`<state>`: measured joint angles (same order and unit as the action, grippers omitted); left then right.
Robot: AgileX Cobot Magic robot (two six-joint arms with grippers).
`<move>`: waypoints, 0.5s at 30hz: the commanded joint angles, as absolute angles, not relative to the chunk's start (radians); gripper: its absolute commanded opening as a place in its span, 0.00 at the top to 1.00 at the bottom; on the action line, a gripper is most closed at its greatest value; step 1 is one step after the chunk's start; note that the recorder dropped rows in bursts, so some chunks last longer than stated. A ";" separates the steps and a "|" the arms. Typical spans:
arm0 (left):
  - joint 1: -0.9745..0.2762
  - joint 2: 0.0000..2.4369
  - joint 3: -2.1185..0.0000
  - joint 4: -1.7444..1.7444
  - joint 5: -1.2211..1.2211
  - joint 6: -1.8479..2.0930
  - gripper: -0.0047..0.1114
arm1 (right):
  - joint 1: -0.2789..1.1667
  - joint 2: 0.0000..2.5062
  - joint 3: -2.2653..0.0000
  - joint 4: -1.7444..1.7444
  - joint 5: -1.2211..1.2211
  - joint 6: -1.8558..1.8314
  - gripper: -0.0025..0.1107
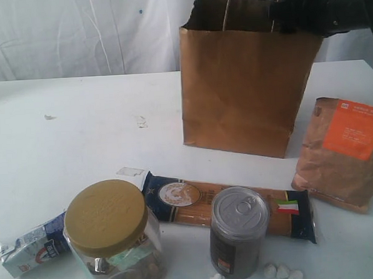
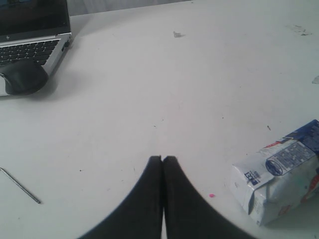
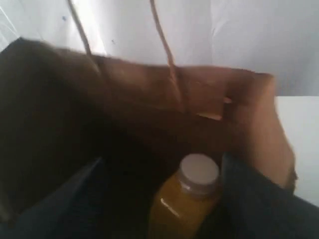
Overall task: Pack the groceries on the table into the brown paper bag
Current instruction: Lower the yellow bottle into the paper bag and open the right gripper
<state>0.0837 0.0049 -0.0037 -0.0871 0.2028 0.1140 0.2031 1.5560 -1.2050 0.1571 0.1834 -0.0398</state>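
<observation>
White tabletop (image 1: 80, 132) fills your exterior view, with the brown paper bag (image 1: 240, 93) upright at upper centre-right and your right arm (image 1: 323, 7) reaching to its open top from the upper right corner. The brown pouch (image 1: 344, 156) leans at the right edge, the spaghetti packet (image 1: 190, 202) lies flat across the lower middle, the tin can (image 1: 238, 230) stands just in front of it, the gold-lidded jar (image 1: 110, 237) sits lower left, and the small carton (image 1: 30, 251) lies beside it. In your left wrist view, the left gripper (image 2: 163, 159) is pinched together on nothing above bare table, with the carton at lower right and a laptop (image 2: 30, 35) at upper left. In your right wrist view, the right gripper (image 3: 164, 164) is inside the bag, its fingers (image 3: 259, 199) flanking a yellow bottle (image 3: 184, 204); you cannot tell whether they grip it.
</observation>
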 commanded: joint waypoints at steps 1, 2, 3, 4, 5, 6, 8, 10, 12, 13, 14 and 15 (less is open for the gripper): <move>0.078 0.000 0.000 -0.096 0.202 0.110 0.96 | 0.202 1.559 -1.209 0.156 0.199 -0.064 0.43; 0.078 0.000 0.000 -0.096 0.202 0.110 0.96 | 0.202 1.559 -1.209 0.156 0.199 -0.064 0.43; 0.078 0.000 0.000 -0.096 0.202 0.110 0.96 | 0.202 1.559 -1.209 0.156 0.197 -0.064 0.43; 0.078 0.000 0.000 -0.096 0.202 0.110 0.96 | 0.202 1.559 -1.209 0.156 0.197 -0.064 0.43; 0.078 0.000 0.000 -0.096 0.202 0.110 0.96 | 0.202 1.557 -1.209 0.158 0.198 -0.064 0.43; 0.078 0.000 0.000 -0.096 0.202 0.110 0.96 | 0.202 1.555 -1.209 0.161 0.193 -0.064 0.43; 0.078 0.000 0.000 -0.096 0.202 0.110 0.96 | 0.202 1.544 -1.209 0.165 0.190 -0.064 0.43; 0.078 0.000 0.000 -0.096 0.202 0.110 0.96 | 0.202 1.523 -1.209 0.165 0.187 -0.064 0.44; 0.078 0.000 0.000 -0.096 0.202 0.110 0.96 | 0.202 1.499 -1.209 0.165 0.187 -0.064 0.44; 0.078 0.000 0.000 -0.096 0.202 0.110 0.96 | 0.202 1.486 -1.209 0.165 0.187 -0.064 0.44; 0.078 0.000 0.000 -0.096 0.202 0.110 0.96 | 0.202 1.475 -1.209 0.165 0.187 -0.064 0.44; 0.078 0.000 0.000 -0.096 0.202 0.110 0.96 | 0.202 1.462 -1.209 0.165 0.187 -0.064 0.44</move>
